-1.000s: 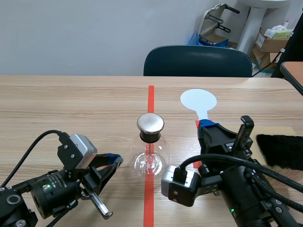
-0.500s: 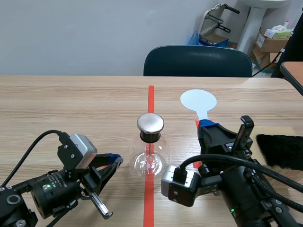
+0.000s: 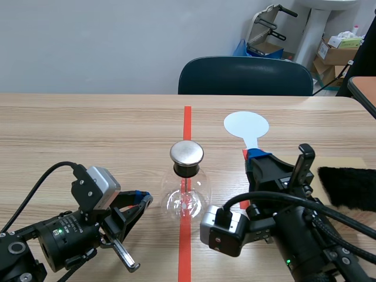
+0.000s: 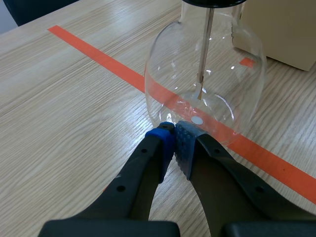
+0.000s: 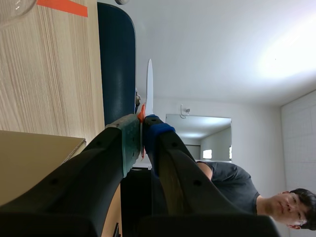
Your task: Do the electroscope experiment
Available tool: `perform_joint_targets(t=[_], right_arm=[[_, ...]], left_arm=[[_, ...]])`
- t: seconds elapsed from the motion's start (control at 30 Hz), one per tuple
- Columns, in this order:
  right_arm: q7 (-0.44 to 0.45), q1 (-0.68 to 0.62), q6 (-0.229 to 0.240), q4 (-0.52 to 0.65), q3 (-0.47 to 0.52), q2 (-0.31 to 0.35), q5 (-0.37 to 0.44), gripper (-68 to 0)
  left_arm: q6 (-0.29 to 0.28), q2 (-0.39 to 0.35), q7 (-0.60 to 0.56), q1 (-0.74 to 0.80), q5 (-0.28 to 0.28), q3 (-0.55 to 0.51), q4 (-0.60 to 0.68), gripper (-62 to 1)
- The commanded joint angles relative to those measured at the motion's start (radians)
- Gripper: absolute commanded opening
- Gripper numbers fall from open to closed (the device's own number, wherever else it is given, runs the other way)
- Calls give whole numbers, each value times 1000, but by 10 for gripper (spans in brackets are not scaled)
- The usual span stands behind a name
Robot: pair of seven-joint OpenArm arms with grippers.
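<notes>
The electroscope flask (image 3: 187, 197) stands upright on the orange-red tape line (image 3: 187, 120) at mid-table, its metal cap (image 3: 187, 153) bare and its inner rod (image 4: 205, 49) hanging straight. Your right gripper (image 5: 142, 129) is clamped on the handle of the white paddle (image 3: 246, 124), whose disc points away from the robot and lies level with the table (image 3: 88, 129), held well above it. The paddle sits beyond and to the right of the flask, apart from the cap. Your left gripper (image 4: 175, 143) rests low beside the base of the flask, its pads pressed together on nothing.

The step in hand is judged to be the charging or presenting of the paddle. The black cloth (image 3: 348, 187) lies to the right of your right arm. If the paddle is not yet rubbed, carry it there first. Then bring the disc over to the cap. Approach it slowly, and keep the arm off the glass.
</notes>
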Motion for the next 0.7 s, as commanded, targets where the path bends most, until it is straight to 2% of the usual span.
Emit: perform_joint_targets(t=[0.0, 0.67], right_arm=[[-3, 12, -14, 8, 0, 5, -8, -665], [8, 11, -14, 8, 0, 5, -11, -665]], left_arm=[[-2, 7, -13, -5, -6, -2, 18, -578], [-2, 5, -14, -5, -6, -2, 18, -578]])
